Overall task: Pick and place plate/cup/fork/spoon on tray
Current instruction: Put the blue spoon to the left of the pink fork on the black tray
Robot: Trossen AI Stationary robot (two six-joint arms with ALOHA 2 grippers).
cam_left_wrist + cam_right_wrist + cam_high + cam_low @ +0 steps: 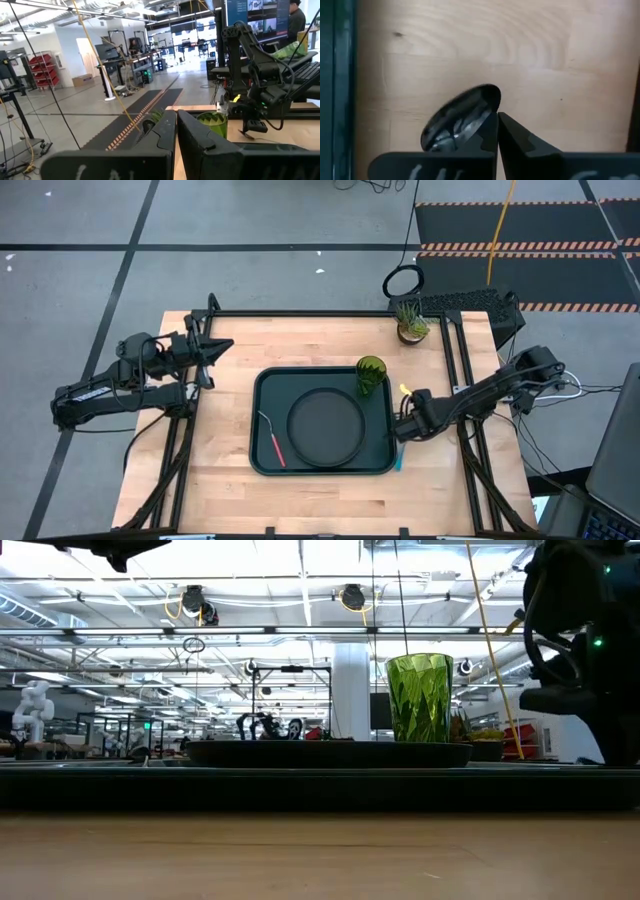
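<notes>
Spoon (462,116) lying on the bare wood just outside the tray's right edge, lower right of centre in the high view, only a sliver of light blue handle (399,461) showing there below the right gripper (404,428). In the right wrist view, shiny bowl directly beneath and ahead of the right gripper's (497,131) 2 dark fingers, whose tips look pressed almost together, just a thin slit between them; contact with the spoon impossible to confirm. Tray (262,460) at the centre of the high view, with its dark rim (340,75) down the left edge of the right wrist view. On the tray: plate (325,427) in the middle, fork (272,439) with red-pink handle at the left, cup (371,376) upright at the upper right corner, also seen right of centre in the low view (419,697). Left gripper (214,348) parked at the upper left of the table, well apart from the tray, fingers (162,131) closed against each other and empty. Small potted plant (410,321) at the table's upper right.
</notes>
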